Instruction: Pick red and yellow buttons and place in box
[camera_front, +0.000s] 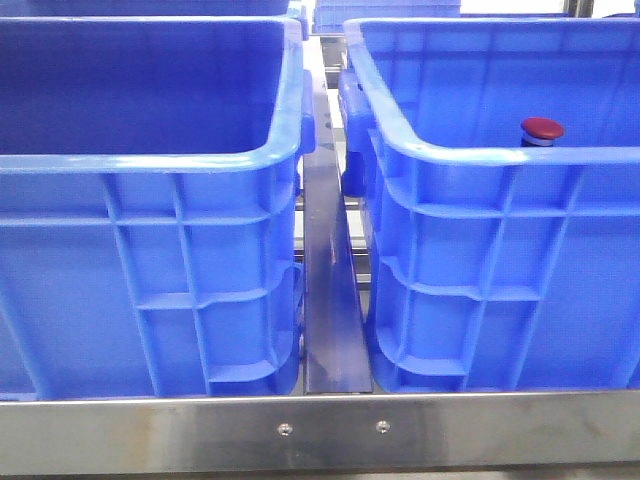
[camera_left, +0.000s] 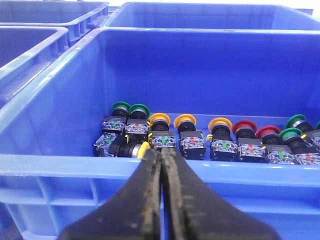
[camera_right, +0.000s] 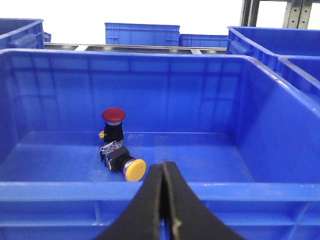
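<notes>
Both grippers have their jaws pressed together on nothing: the left gripper (camera_left: 161, 165) hangs outside the near wall of a crate (camera_left: 50, 165) stocked with rows of green, yellow and red buttons, and the right gripper (camera_right: 163, 175) hangs just outside the box (camera_right: 280, 150), where a red button (camera_right: 113, 122) stands upright and a yellow button (camera_right: 124, 164) lies on its side just beside it. From the front, that box (camera_front: 500, 155) sits toward the table's right edge, the red cap (camera_front: 541, 129) showing above its rim. To fetch another, I judge the left jaws must open first, clear the thick rolled rim, then drop onto a cap from above, gripping the squarish body, not the smooth dome, which would likely slip. The crates are glossy ribbed plastic; the table edge (camera_front: 150, 430) is brushed metal.
</notes>
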